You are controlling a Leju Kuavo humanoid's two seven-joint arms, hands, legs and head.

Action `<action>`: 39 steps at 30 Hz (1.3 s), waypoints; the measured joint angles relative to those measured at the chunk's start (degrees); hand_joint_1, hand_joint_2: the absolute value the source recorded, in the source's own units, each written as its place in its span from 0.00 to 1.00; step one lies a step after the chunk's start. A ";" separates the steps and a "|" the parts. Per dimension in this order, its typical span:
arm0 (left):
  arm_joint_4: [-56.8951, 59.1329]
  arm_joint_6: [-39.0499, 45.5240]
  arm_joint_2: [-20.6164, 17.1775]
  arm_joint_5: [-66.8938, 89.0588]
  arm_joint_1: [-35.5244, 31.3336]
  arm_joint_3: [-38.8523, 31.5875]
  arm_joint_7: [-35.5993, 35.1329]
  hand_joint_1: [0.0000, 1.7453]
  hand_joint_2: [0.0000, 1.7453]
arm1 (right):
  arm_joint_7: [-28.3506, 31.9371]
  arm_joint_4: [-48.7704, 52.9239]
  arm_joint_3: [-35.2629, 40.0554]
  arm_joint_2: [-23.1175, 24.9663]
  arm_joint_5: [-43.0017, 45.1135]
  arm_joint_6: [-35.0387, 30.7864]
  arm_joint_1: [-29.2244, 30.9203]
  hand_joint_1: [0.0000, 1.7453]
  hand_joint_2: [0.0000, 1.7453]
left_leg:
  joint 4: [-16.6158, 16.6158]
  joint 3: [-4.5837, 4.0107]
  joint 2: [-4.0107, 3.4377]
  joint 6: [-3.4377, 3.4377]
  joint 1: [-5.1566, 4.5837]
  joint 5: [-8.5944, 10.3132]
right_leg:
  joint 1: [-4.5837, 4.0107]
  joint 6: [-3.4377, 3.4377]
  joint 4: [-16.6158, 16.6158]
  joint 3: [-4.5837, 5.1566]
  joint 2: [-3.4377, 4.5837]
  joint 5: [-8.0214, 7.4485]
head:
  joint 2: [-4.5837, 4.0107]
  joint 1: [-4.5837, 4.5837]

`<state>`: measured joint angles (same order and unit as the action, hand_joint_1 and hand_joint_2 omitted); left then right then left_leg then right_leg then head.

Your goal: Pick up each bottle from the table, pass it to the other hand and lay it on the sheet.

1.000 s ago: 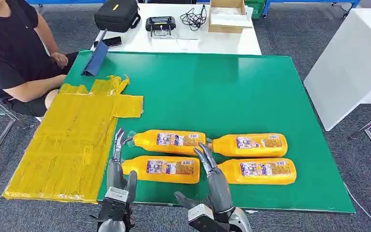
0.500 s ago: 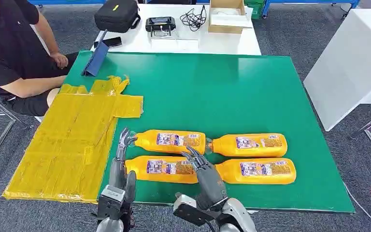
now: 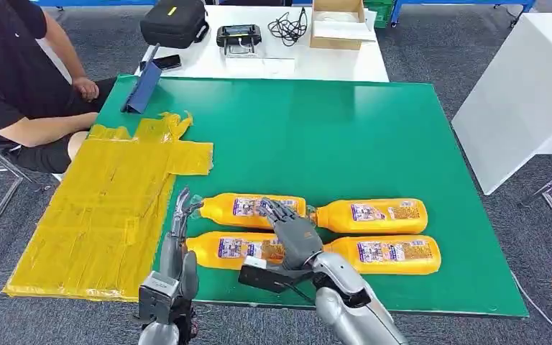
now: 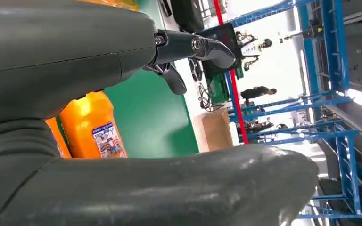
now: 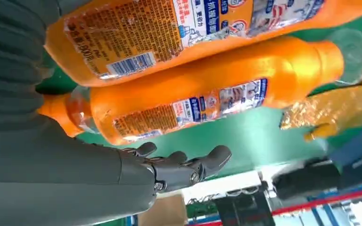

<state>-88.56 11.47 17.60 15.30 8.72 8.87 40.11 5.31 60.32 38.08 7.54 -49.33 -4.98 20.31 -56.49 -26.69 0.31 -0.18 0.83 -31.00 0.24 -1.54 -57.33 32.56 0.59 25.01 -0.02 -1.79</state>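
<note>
Four orange bottles lie in two rows on the green table (image 3: 316,136): near-left bottle (image 3: 226,249), far-left bottle (image 3: 244,208), far-right bottle (image 3: 374,214), near-right bottle (image 3: 392,254). My right hand (image 3: 291,233) hovers palm down over the base end of the near-left bottle, its fingers spread and reaching toward the far-left bottle, holding nothing. In the right wrist view the right hand (image 5: 169,169) stretches flat beside the far-left bottle (image 5: 193,106). My left hand (image 3: 176,241) stands open with fingers upright next to the left bottles' caps. The yellow sheet (image 3: 108,208) lies at the left.
A person in black (image 3: 14,79) sits at the table's far left corner. A blue stand (image 3: 142,86) sits near them. Behind is a white table with a black bag (image 3: 175,21) and a cardboard box (image 3: 338,21). Another white table (image 3: 532,93) stands to the right.
My right hand has moved forward and left, from the gap between the near bottles to over the near-left bottle, turning palm down. The left hand has hardly moved.
</note>
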 measured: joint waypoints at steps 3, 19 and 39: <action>0.00 -0.76 0.13 -0.85 -0.08 -0.33 -0.02 0.00 0.00 | 0.00 -2.60 1.31 0.92 0.57 0.35 2.40 0.00 1.00 | 0.00 0.01 -0.01 0.00 0.00 0.00 | 0.00 0.00 0.00 0.00 0.00 0.00 | 0.00 0.00; -0.15 -1.16 0.20 -4.15 -0.22 -1.68 0.02 0.00 0.00 | 2.12 -10.27 11.63 3.15 8.96 8.26 9.29 0.00 1.00 | 0.00 0.02 0.00 0.00 0.00 0.00 | 0.00 0.00 0.00 0.00 0.00 0.00 | 0.00 0.02; -0.61 -0.59 0.20 -5.73 -0.10 -2.01 0.02 0.00 0.00 | 0.06 -11.95 20.35 0.74 10.93 10.86 11.09 0.00 1.00 | 0.00 0.04 0.00 0.00 -0.01 0.00 | 0.00 0.00 0.00 0.00 0.00 0.00 | 0.00 0.02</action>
<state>-89.18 10.88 17.79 9.57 8.62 6.86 40.13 5.37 48.37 58.43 8.28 -38.40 5.88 31.40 -56.49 -26.65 0.31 -0.18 0.82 -31.00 0.24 -1.54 -57.33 32.56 0.59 25.01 -0.02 -1.77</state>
